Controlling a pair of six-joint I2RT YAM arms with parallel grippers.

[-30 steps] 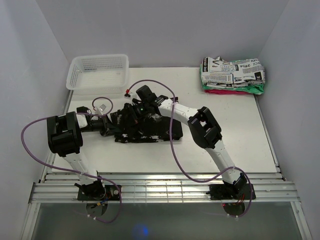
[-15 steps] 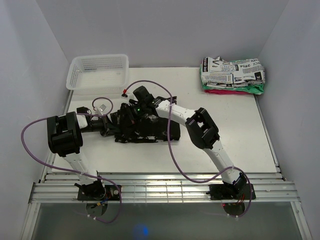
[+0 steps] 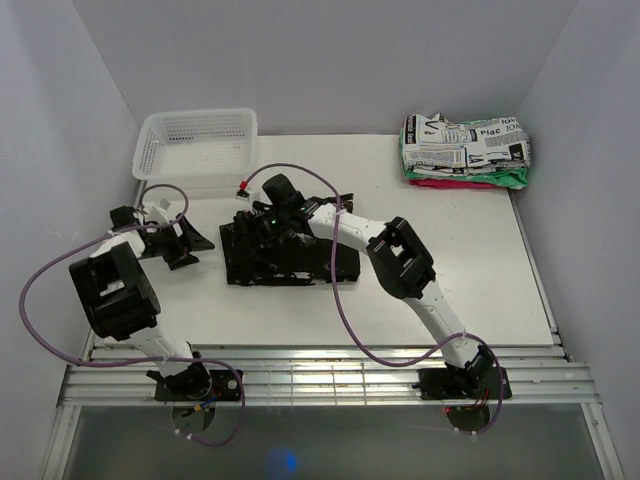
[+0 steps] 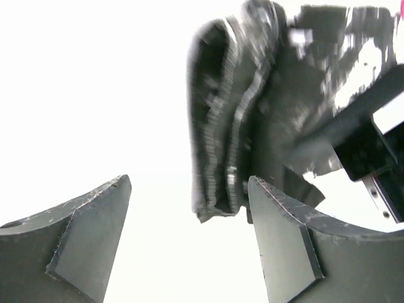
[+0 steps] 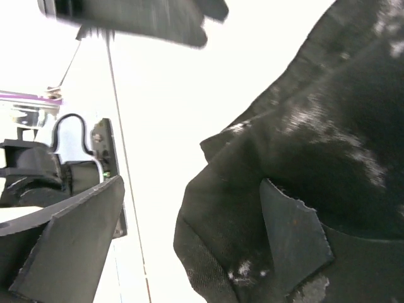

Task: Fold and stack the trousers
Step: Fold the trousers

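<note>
White plastic basket [image 3: 150, 140] sits beyond the folded trousers [image 3: 295, 265], apart.

"What is on the white table [image 3: 470, 270]?"

"A white basket [image 3: 195, 148] sits at the far left corner. A pile of folded clothes [image 3: 465, 150] sits at the far right corner."

"And in the middle?"

"The black trousers [image 3: 300, 265] with white spots. They lie folded in a bundle, a bit left of the middle, near the basket but not touching it."

"Is the pile close to them?"

"No, well apart."
</note>
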